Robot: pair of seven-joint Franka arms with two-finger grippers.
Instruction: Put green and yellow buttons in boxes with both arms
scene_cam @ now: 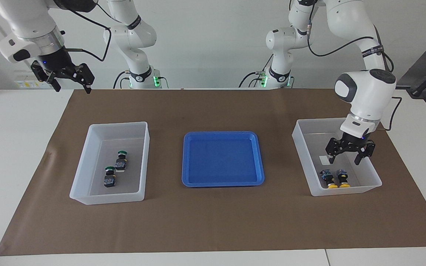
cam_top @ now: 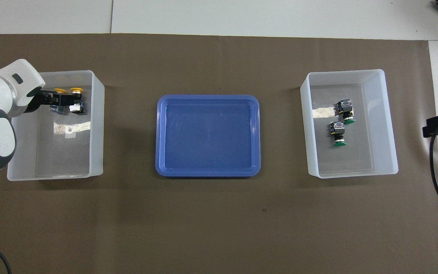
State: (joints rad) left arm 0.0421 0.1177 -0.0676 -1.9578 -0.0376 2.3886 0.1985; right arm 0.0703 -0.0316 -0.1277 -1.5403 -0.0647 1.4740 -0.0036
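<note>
With both arms up off the table, layout as seen:
mat (scene_cam: 213, 221): brown sheet covering most of the table, everything sits on it
left arm (scene_cam: 364, 92): reaches over the bin at its own end
right arm (scene_cam: 31, 29): waits raised past the mat corner at its end
tray (scene_cam: 223, 181): flat blue, mid-mat between the two bins
yellow bin (scene_cam: 301, 147): translucent white, toward the left arm's end
green bin (scene_cam: 83, 162): same type, toward the right arm's end
left gripper (scene_cam: 350, 159): fingers spread, holding nothing, over the yellow bin just above the yellow buttons
right gripper (scene_cam: 71, 88): fingers apart, nothing between them
yellow buttons (scene_cam: 337, 178): two, side by side on the bin floor, at the wall farthest from the robots, caps toward that wall
green buttons (scene_cam: 116, 169): two, lying near each other mid-floor of the green bin, not touching
</note>
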